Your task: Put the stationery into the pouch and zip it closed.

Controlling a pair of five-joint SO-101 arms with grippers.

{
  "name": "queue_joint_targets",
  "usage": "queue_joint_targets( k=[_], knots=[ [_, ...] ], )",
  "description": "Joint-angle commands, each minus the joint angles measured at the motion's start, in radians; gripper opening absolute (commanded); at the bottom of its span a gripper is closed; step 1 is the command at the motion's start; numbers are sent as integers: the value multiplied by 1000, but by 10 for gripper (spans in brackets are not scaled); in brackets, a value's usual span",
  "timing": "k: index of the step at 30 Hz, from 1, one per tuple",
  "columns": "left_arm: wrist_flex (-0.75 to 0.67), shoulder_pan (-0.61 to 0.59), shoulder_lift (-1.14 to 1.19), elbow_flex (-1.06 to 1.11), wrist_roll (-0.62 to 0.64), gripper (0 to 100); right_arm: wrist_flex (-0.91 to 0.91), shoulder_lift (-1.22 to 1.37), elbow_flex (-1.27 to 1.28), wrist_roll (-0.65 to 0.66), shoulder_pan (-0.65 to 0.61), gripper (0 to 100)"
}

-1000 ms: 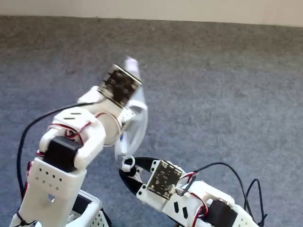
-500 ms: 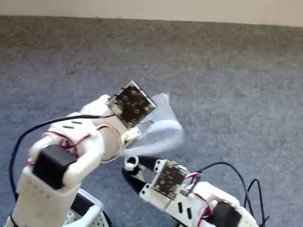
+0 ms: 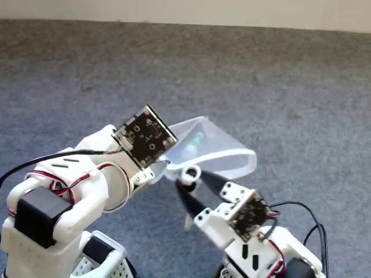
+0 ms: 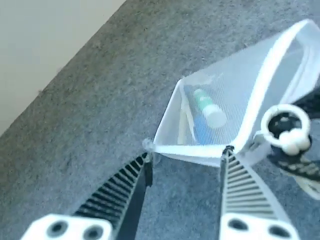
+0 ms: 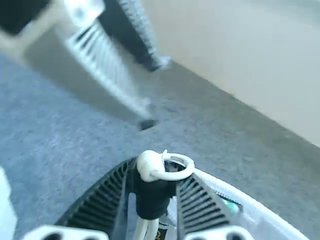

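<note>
A translucent white mesh pouch [image 3: 223,152] is held stretched out above the grey carpet, its mouth toward the arms. Inside I see a green-and-white stick [image 4: 206,105] and a blue item [image 4: 201,131]. My left gripper [image 4: 186,157] is open, and the pouch's [image 4: 240,90] near edge runs between its two fingertips. My right gripper [image 5: 156,175] is shut on the black zipper pull with its white ring [image 5: 162,167]. In the high view that gripper [image 3: 188,180] sits at the pouch's near edge, just right of the left arm's wrist.
Grey carpet [image 3: 290,81] spreads open to the right and far side. A pale wall strip [image 3: 185,11] bounds the far edge. The left arm's white base [image 3: 101,260] and black cables [image 3: 301,214] crowd the near edge.
The pouch swung from hanging at the left arm's side to spreading out to the right. The right gripper moved up and right with the zipper pull. The left wrist turned and rose a little.
</note>
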Motion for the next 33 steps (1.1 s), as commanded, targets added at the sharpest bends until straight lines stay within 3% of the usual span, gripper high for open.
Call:
queue_joint_targets(
  k=[1,12,33],
  knots=[
    [40,13,-5,-39,-37,212,44,-2,-120,9,77,4],
    [71,234,2,5,14,218,85,-2,-205,9,91,4],
    [-414,242,-7,401,249,213,105,-2,-205,5,91,4]
  ],
)
